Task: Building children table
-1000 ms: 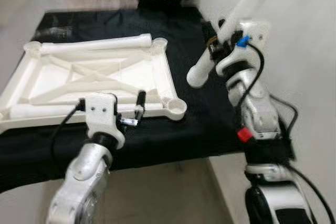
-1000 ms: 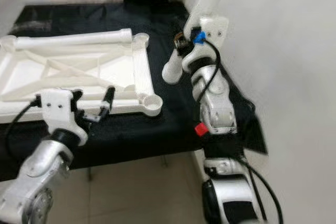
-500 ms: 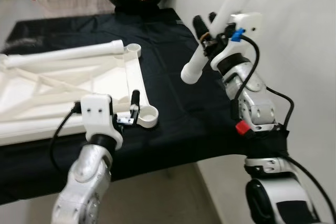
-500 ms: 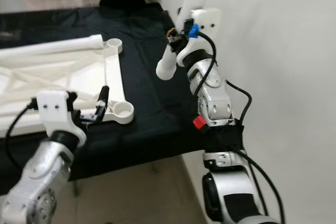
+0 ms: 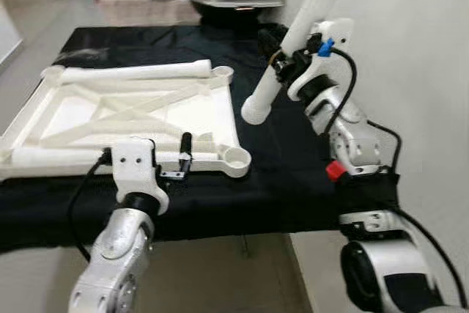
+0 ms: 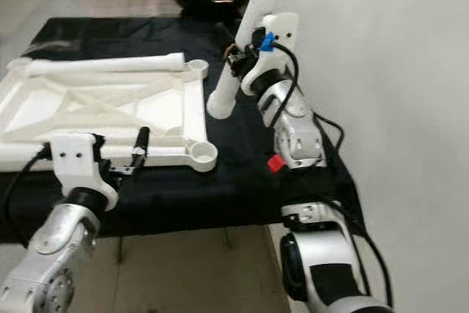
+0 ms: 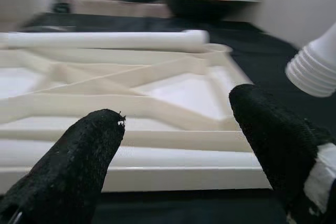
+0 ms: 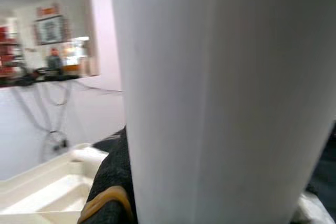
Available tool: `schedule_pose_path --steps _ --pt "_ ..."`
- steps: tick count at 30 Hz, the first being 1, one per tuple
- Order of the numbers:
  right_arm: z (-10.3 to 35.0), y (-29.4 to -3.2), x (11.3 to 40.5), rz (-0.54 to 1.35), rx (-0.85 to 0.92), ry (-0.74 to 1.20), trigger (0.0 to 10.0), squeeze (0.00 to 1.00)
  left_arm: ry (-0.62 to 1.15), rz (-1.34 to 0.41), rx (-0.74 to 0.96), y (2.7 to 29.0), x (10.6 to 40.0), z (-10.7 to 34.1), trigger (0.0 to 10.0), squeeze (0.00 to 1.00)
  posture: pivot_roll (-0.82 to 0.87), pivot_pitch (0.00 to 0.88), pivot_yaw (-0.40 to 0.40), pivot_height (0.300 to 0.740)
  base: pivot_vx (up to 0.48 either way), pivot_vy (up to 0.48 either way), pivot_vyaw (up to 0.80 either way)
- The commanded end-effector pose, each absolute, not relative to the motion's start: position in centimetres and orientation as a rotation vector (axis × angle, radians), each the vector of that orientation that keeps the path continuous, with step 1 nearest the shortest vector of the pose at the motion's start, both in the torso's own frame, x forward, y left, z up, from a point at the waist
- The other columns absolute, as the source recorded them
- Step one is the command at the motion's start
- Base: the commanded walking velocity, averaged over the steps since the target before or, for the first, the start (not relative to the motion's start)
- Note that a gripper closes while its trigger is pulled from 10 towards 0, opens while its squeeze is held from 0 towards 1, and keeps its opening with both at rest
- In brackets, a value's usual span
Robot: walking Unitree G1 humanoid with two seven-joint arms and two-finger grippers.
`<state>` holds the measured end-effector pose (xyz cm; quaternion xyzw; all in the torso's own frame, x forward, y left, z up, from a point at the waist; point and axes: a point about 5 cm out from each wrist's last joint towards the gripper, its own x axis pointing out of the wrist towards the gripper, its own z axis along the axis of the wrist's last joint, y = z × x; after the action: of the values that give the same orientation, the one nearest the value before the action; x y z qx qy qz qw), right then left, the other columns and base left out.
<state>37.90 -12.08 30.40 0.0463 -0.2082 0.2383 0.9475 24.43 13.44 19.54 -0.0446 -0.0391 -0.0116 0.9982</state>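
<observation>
The right end effector (image 5: 282, 64) now holds the white table leg (image 5: 293, 42) with its ribbed lower end closer to the near right corner socket (image 5: 237, 156) of the upturned table frame (image 5: 132, 119). The left end effector (image 5: 183, 153) now sits at the frame's near rail, just beside that socket.

No text, label, brand, number or sign could be read anywhere in these pictures.
</observation>
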Motion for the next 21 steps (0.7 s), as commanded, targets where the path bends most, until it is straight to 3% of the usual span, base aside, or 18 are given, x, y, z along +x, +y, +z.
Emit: schedule_pose_path --steps 1,8,13,21 --pt "31.5 -12.8 38.1 0.451 0.082 -0.462 10.0 0.00 -0.067 -0.021 -0.091 13.4 24.1 19.5 10.0 0.00 0.11 0.157 -0.053 0.740 0.000 0.000 0.49" --pt "32.3 -13.5 38.6 0.444 0.090 -0.467 10.0 0.00 -0.066 -0.027 -0.091 13.2 23.8 19.6 10.0 0.00 0.12 0.177 -0.051 0.740 0.000 0.000 0.07" --pt "32.8 -14.6 39.6 0.559 0.132 -0.406 10.0 0.00 -0.061 -0.035 -0.094 13.0 23.5 19.7 10.0 0.00 0.12 0.203 -0.046 0.740 0.000 0.000 0.00" --pt "33.6 -16.7 39.3 0.893 0.055 -0.255 10.0 0.00 -0.039 -0.067 -0.088 12.5 22.6 19.6 10.0 0.00 0.14 0.232 -0.039 0.740 0.000 0.000 0.00"
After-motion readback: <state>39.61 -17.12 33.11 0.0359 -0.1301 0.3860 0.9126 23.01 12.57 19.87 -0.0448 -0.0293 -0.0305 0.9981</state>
